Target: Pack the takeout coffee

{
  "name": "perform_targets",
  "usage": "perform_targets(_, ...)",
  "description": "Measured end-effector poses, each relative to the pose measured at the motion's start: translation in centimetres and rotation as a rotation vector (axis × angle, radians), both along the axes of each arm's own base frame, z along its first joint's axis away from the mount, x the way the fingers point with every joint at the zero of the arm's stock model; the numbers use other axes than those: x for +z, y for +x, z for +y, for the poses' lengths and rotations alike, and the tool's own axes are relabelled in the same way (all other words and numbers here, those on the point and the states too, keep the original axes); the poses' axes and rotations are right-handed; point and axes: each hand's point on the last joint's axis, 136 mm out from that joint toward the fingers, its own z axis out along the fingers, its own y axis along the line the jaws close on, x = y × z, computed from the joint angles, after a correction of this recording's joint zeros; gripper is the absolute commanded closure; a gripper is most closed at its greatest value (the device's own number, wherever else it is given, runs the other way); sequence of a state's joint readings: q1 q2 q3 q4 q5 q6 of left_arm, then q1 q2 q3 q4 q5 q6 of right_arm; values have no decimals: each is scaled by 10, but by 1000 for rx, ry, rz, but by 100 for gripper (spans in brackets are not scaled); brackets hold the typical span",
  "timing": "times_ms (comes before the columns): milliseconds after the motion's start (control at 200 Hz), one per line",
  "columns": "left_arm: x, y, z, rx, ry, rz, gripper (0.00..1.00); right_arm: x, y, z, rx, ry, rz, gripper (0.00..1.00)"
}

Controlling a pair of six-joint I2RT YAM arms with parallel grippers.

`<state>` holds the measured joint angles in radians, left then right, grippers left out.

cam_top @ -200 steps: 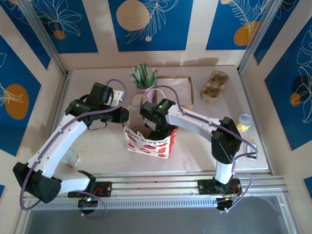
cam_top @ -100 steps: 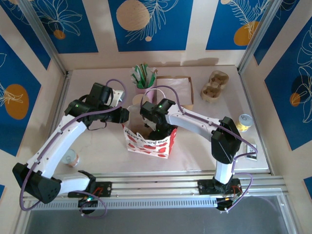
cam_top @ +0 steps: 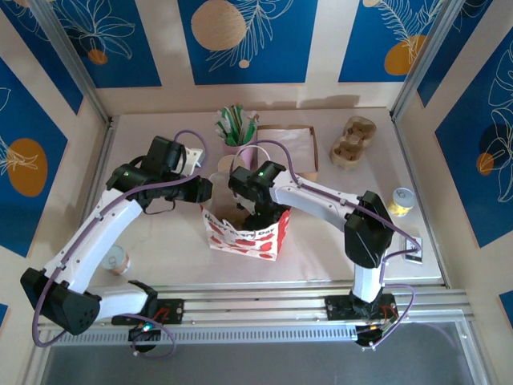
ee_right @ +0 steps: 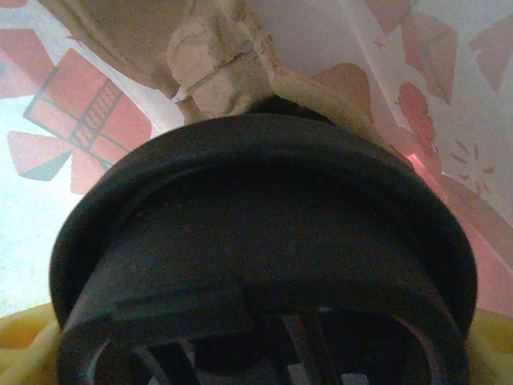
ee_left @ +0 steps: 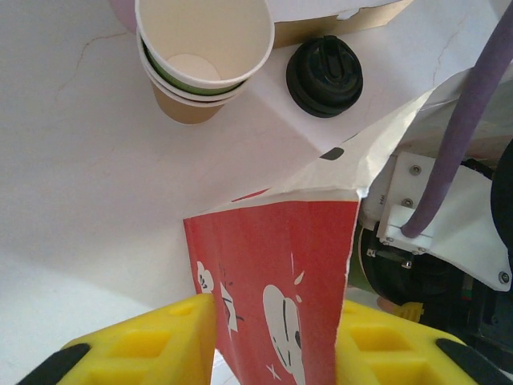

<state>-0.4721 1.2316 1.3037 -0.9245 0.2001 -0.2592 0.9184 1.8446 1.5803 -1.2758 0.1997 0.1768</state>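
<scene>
Meanwhile, stayed in place over the mouth of the red-and-white paper gift bag (cam_top: 240,237) since a second ago, right claw (cam_top: 256,212) sunk inside. Suggests a placement nearly finished, with only letting go and withdrawing left. Has the small green paper cup with a round black plastic lid (ee_right: 264,241) down between the bag's printed walls, yellow pads (ee_right: 20,357) either side of the lid; cannot tell whether pressing or slack. Has the left claw open around the bag's red end panel.
</scene>
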Motion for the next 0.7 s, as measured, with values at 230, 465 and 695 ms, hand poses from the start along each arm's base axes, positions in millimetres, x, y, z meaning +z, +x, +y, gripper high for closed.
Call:
perform_targets(230, 0, 0, 0, 0, 0, 0, 64, 0, -1, 2, 7, -1, -2, 12)
perform_targets(465, -1, -1, 0, 0, 2, 3, 63, -3, -3, 6, 18, -6, 1, 8)
perform_targets(695, -1, -1, 1, 0, 3, 6, 63, -4, -1, 6, 18, -10, -4, 0)
